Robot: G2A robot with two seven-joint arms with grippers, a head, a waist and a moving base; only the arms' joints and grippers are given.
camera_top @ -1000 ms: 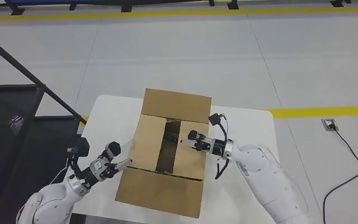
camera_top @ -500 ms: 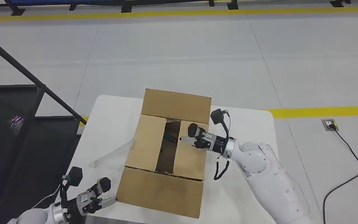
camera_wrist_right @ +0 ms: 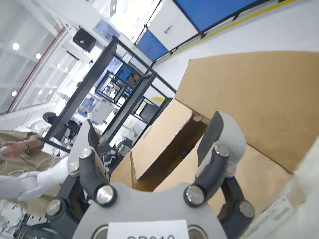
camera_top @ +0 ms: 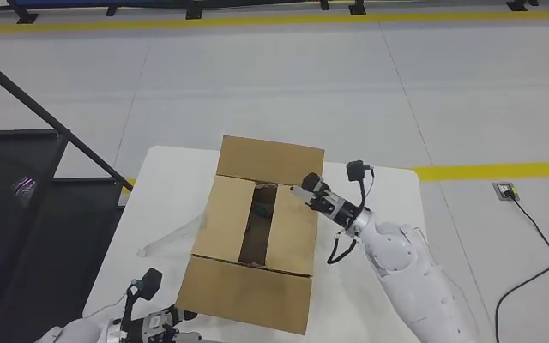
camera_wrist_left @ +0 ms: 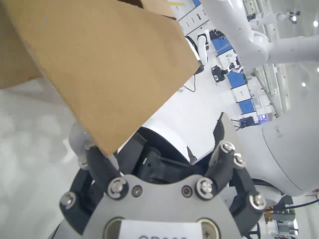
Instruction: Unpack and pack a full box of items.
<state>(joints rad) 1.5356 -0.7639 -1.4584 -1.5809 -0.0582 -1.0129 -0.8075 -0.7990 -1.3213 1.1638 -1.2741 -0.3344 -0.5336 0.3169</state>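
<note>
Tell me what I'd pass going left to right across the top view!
Black frame → clear plastic strip on the table → cardboard box → floor socket.

The left gripper [camera_top: 174, 321] has drawn back toward 6 o'clock, from the 8 o'clock side of the box [camera_top: 225, 219] to the near edge of the table [camera_top: 163, 197], by the near flap [camera_top: 244, 296]. The right gripper [camera_top: 304, 183] has swung toward 1 o'clock, from mid right inner flap [camera_top: 292, 236] to its far end.
</note>
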